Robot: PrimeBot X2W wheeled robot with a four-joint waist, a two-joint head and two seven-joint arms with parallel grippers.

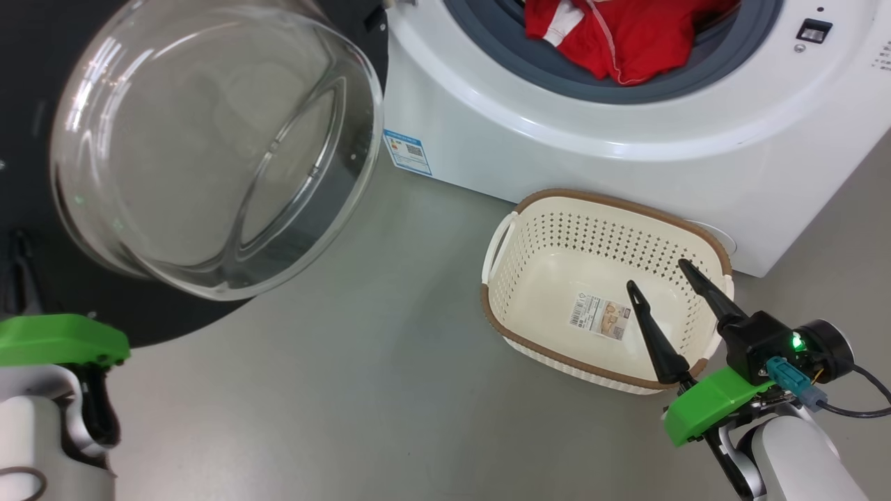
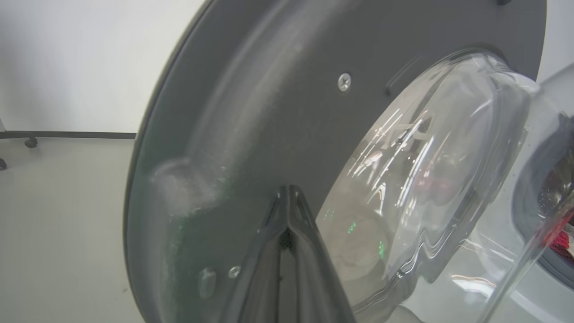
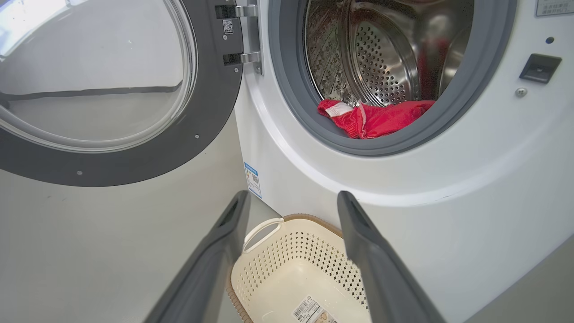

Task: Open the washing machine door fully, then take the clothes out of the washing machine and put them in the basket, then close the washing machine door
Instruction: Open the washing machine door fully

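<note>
A white washing machine (image 1: 557, 139) stood on a grey floor (image 1: 348, 390). Its round door (image 1: 209, 153) was swung open to the left, with the bulging glass window facing out into the room. Red clothes (image 1: 619, 35) with white trim lay at the front of the steel drum (image 3: 381, 58), against the grey rubber ring (image 3: 287, 80). A cream basket (image 1: 605, 205) with a brown rim sat on the floor just in front of the machine, below the opening, with a paper label (image 1: 602, 315) on its bottom. The right pincer (image 1: 656, 273) hovered above the basket's near side, its two dark fingers spread apart, released. The left pincer (image 2: 289, 190) was clenched, its tips pressed together, close against the door's dark inner face. Whether it touched the door could not be told.
</note>
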